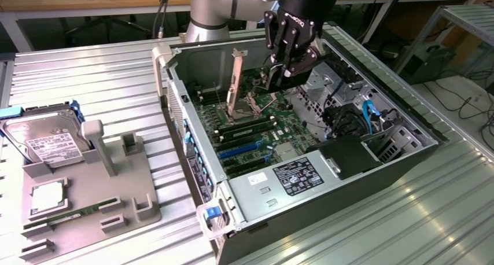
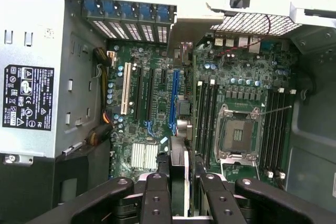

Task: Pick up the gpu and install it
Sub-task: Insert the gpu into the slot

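My gripper (image 1: pixel 288 65) hangs inside the open computer case (image 1: pixel 171 97), above the green motherboard (image 1: pixel 266 129). It is shut on the gpu (image 2: pixel 178 184), which appears edge-on between the two black fingers (image 2: pixel 156 192) in the wrist view. The card's silver end bracket (image 1: pixel 237 68) stands upright toward the case's rear wall; the same bracket (image 2: pixel 181 38) is still short of the slotted rear openings. The card hangs roughly in line with the long blue expansion slot (image 2: pixel 175 95), and I cannot tell whether it touches the slot.
A silver power supply (image 1: pixel 297 175) with a black label fills the case's near end. The empty CPU socket (image 2: pixel 237 134) lies beside the memory slots. On the exterior view's left, a grey fixture plate (image 1: pixel 135 210) carries a hard drive (image 1: pixel 50 140), a processor (image 1: pixel 48 197) and a green memory stick (image 1: pixel 73 216).
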Controlling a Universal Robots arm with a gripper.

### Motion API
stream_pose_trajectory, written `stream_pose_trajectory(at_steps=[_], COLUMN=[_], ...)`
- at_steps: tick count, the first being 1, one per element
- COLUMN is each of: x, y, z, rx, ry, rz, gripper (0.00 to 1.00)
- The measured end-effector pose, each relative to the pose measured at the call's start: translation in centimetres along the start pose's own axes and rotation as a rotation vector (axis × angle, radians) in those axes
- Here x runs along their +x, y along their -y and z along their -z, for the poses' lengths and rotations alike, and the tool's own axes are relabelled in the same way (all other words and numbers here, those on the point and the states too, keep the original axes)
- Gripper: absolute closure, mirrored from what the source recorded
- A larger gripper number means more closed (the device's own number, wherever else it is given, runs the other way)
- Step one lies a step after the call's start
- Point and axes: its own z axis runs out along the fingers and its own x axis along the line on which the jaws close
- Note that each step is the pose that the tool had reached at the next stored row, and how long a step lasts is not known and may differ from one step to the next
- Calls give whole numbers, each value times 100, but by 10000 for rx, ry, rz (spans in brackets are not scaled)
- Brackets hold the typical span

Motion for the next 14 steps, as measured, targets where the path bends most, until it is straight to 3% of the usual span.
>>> stream_pose_trajectory(at_steps=[14], x=[0], y=[1], z=[-23], rx=[1], ry=[0], rz=[12], gripper=[73])
